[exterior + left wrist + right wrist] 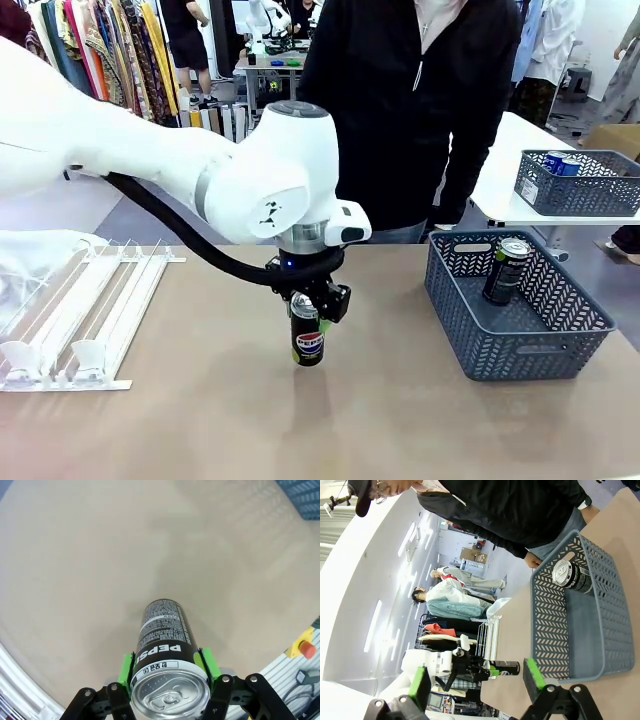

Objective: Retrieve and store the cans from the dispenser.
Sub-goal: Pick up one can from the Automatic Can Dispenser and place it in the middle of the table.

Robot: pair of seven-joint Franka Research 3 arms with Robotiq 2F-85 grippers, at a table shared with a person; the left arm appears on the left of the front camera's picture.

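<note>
Left gripper (307,309) at mid-table, pointing down, green pads (207,663) clamped on either side of a dark Pepsi can (307,336) near its silver top. Can upright, logo facing the camera; whether its base touches the table (250,420) or hangs just above it cannot be told. From the left wrist, the same Pepsi can (162,635) runs away from the lens toward bare tan tabletop, label text visible.

Dispenser (80,315) lies flat at the table's left edge, white rails and front stoppers visible, lanes holding no cans as far as can be seen.

Right gripper (477,680) seen in its own wrist view: fingers spread wide, nothing between them.

Grey lattice basket (525,345) on the right side of the table, well apart from the held can. One dark can (506,270) inside, leaning against the far wall. In the right wrist view this basket (610,630) shows that can (572,575) with its silver top toward the lens.

Far side: a person in a dark jacket (410,100) stands at the table edge. Beyond, on a white side table, a second grey basket (580,185) holding blue-and-white cans (560,163).
</note>
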